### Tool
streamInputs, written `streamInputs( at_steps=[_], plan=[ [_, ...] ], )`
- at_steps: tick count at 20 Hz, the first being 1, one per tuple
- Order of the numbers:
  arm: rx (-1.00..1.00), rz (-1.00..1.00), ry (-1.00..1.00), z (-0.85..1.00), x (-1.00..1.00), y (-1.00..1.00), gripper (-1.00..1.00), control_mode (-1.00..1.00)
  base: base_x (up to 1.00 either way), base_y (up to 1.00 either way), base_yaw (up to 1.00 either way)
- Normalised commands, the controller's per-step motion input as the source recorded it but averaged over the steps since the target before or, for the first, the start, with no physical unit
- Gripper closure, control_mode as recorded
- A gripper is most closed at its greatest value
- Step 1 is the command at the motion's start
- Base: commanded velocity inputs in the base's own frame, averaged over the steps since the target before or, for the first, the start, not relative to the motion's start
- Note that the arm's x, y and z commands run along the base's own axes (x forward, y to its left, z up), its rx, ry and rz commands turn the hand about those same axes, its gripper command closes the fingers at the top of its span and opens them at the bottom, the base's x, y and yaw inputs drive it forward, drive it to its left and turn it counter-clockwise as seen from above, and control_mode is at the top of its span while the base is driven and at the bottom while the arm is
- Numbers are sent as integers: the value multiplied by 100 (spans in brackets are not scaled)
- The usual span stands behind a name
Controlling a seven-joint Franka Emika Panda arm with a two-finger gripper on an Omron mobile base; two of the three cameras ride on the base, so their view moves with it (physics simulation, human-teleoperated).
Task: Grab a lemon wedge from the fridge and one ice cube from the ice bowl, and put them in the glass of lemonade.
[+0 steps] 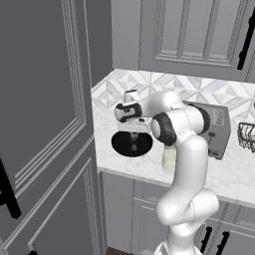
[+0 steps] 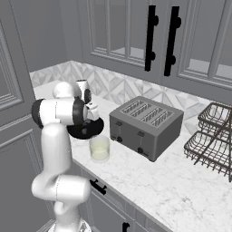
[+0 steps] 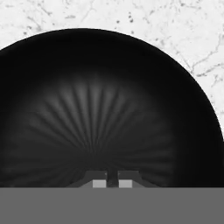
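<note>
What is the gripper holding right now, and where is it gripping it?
Cannot be told: the gripper is nearly shut, low inside the ice bowl, but anything between its tips is hidden.

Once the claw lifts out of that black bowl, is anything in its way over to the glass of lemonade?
Nothing visible. The claw is down inside the bowl, and the glass stands right beside the bowl on the counter. The toaster sits off to the side, not between them.

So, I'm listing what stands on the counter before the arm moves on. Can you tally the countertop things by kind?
Black ice bowl: 1
Glass of lemonade: 1
Grey four-slot toaster: 1
Dark wire rack: 1
Total: 4
</note>
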Motion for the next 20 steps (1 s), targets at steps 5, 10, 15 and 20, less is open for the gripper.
streamInputs(
  at_steps=[5,10,15,20],
  plan=[
    [0,0,-8,50,-73,-2,100,-100,0,0,0],
    [0,-1,-7,43,-67,-30,100,-100,0,0,0],
    [0,0,-5,22,-56,-10,100,-100,0,0,0],
    [0,0,-4,41,-71,-5,100,-100,0,0,0]
  ],
)
